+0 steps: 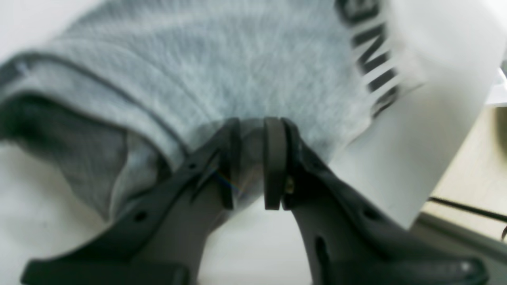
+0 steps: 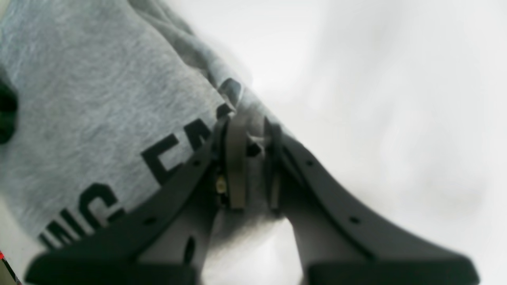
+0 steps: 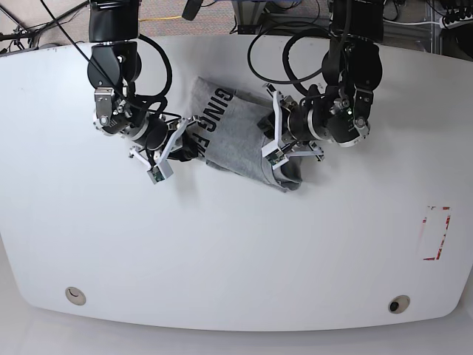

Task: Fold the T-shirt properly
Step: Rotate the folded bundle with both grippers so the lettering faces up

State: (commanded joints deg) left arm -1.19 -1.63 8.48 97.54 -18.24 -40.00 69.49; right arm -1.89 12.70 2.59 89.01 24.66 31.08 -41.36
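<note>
The heather-grey T-shirt (image 3: 238, 137) lies bunched and partly folded on the white table (image 3: 236, 251), its dark block lettering facing up on the left side. My left gripper (image 3: 264, 139) is at the shirt's right edge. In the left wrist view it (image 1: 252, 130) is shut on a fold of the shirt (image 1: 245, 63), with cloth between the fingers (image 1: 274, 158). My right gripper (image 3: 191, 139) is at the shirt's left edge. In the right wrist view it (image 2: 253, 134) is shut on the lettered edge of the shirt (image 2: 91, 103).
A red-outlined rectangle (image 3: 436, 233) is marked near the table's right edge. Two round fittings (image 3: 74, 296) (image 3: 399, 305) sit near the front edge. Cables hang behind both arms at the back. The table's edge and a pale floor (image 1: 475, 178) show in the left wrist view.
</note>
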